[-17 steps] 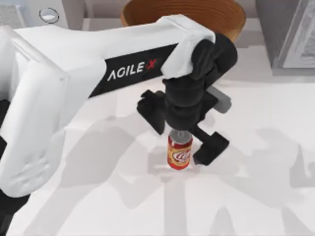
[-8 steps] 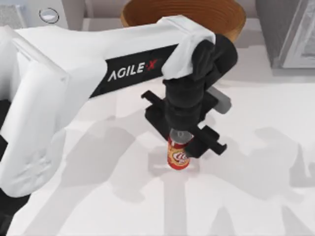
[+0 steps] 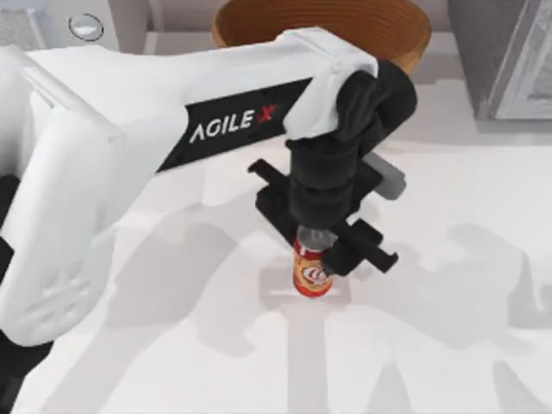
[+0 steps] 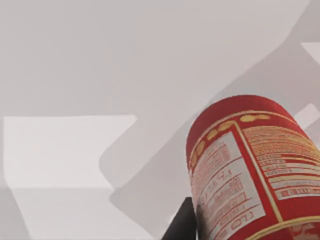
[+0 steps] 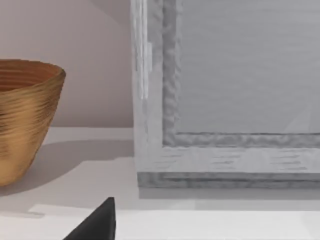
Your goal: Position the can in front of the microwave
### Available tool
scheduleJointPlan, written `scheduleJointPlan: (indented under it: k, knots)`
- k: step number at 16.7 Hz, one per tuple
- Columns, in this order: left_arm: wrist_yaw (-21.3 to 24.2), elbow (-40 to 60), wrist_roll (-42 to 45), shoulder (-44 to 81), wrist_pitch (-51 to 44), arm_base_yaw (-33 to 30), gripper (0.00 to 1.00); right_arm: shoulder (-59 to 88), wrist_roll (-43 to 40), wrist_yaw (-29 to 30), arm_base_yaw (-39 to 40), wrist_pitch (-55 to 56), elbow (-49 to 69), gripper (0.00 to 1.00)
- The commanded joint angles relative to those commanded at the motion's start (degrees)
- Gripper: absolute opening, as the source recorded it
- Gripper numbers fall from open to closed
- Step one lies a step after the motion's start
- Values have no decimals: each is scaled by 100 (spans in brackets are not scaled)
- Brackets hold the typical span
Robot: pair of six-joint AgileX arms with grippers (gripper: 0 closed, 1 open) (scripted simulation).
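Top view: the left arm reaches from the table's left side toward the centre, its left gripper (image 3: 317, 243) pointing down over the can (image 3: 312, 272), which stands upright on the white table (image 3: 431, 345) near the middle. The black fingers (image 3: 366, 250) sit on either side of the can's upper part and appear closed against it, touching its sides. The microwave (image 3: 82, 21), with one round silver dial visible, occupies the far left corner, well apart from the can. A brown basket (image 3: 323, 21) stands at the far edge, behind the arm's wrist, and a darker grey appliance (image 3: 504, 60) sits at the far right corner. Left wrist view: the can (image 4: 247, 170) appears close up, its red wall and printed label facing the camera, with one dark finger (image 4: 182, 222) beside it. Right wrist view: the basket (image 5: 25, 117) and the grey appliance's pale-framed door (image 5: 225, 100) stand side by side; whether the right gripper's fingers are apart or together cannot be told.
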Motion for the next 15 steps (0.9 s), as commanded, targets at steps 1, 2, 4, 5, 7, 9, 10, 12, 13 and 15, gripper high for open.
scheduleJointPlan:
  k: [1, 2, 4, 5, 7, 9, 10, 12, 13, 15]
  knots:
    - [0, 0, 0, 0, 0, 0, 0, 0, 0, 0, 0, 0, 0, 100]
    - [0, 0, 0, 0, 0, 0, 0, 0, 0, 0, 0, 0, 0, 100]
    - [0, 0, 0, 0, 0, 0, 0, 0, 0, 0, 0, 0, 0, 100]
    - [0, 0, 0, 0, 0, 0, 0, 0, 0, 0, 0, 0, 0, 100]
    - [3, 22, 3, -10, -24, 7, 0, 0, 0, 0, 0, 0, 0, 100]
    - [2, 200, -6, -33, -217, 12, 0, 0, 0, 0, 0, 0, 0, 100]
    - [2, 326, -10, -50, -362, 13, 0, 0, 0, 0, 0, 0, 0, 100]
    - [2, 576, -4, -83, -669, 4, 0, 0, 0, 0, 0, 0, 0, 100]
    - [2, 674, -2, -101, -780, 1, 0, 0, 0, 0, 0, 0, 0, 100]
    - [2, 734, -2, -116, -842, 1, 0, 0, 0, 0, 0, 0, 0, 100]
